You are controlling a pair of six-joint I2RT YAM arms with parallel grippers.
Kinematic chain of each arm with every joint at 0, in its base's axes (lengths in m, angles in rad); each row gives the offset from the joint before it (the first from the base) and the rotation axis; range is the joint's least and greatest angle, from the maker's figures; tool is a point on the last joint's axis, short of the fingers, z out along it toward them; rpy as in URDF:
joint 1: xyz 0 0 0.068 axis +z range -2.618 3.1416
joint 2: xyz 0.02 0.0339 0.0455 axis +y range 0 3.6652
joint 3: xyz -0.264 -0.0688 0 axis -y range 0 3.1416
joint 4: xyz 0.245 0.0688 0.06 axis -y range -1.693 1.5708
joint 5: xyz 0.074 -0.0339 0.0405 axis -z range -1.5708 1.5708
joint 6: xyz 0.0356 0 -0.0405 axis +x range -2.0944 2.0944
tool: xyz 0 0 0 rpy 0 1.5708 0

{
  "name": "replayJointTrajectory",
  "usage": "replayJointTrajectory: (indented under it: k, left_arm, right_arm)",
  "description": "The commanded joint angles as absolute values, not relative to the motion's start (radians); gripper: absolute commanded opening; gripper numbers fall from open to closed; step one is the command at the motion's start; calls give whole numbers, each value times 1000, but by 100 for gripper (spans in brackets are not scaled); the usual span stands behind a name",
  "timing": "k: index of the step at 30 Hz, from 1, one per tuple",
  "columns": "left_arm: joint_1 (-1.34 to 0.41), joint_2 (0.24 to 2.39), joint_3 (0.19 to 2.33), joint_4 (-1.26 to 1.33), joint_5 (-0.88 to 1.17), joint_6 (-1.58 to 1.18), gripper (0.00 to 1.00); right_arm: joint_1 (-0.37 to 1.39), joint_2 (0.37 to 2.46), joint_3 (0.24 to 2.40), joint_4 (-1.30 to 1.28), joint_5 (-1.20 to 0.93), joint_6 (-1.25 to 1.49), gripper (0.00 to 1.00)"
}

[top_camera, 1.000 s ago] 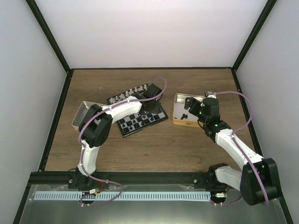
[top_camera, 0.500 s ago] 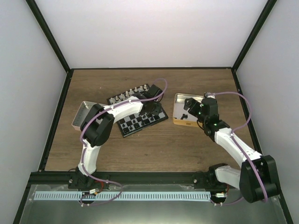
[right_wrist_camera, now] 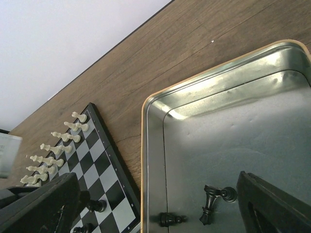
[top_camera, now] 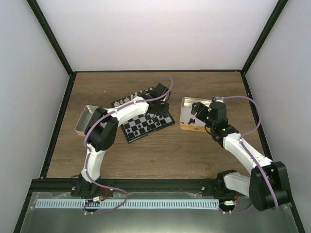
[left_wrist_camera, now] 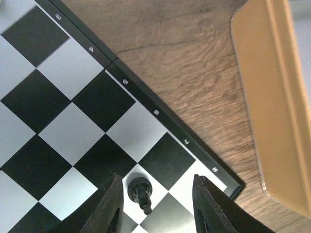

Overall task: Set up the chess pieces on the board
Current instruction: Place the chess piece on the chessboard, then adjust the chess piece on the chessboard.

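One more tiny black chess piece [left_wrist_camera: 141, 193] stands on the black-and-white checkered board [left_wrist_camera: 53, 131]. The left gripper [left_wrist_camera: 156, 178] just released it, and the right gripper [right_wrist_camera: 156, 174] gapes over the silver metal tin [right_wrist_camera: 233, 126].

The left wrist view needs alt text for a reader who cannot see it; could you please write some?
A small black chess piece sits on a white square near a corner of the board, inside the open left pincer and untouched by it. Past the board's rim lie the wooden table and a golden tin.
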State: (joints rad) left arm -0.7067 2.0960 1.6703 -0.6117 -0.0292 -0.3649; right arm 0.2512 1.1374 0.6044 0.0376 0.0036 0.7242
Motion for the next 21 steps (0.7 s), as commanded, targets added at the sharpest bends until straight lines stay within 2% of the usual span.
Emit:
replayJointTrajectory:
  k: [1,5,9,11,21]
  left_arm:
    - [-701,2148,1690,-653,-22,-370,40]
    - [-702,2163,1698,-663,-19,-371,36]
    - [-702,2165,1701,-669,-17,-366,16]
    - [-703,2159,1701,-667,-16,-359,9]
    - [-718,2100,1671,-683,-4,-331,7]
  right_arm:
    - [249,1136,595,46,14,733,90]
    - [250,1134,593,48,14,733,90]
    - [248,1135,593,48,16,732,90]
    - [247,1134,593,46,18,732,90]
    - [248,1134,588,48,13,735,90]
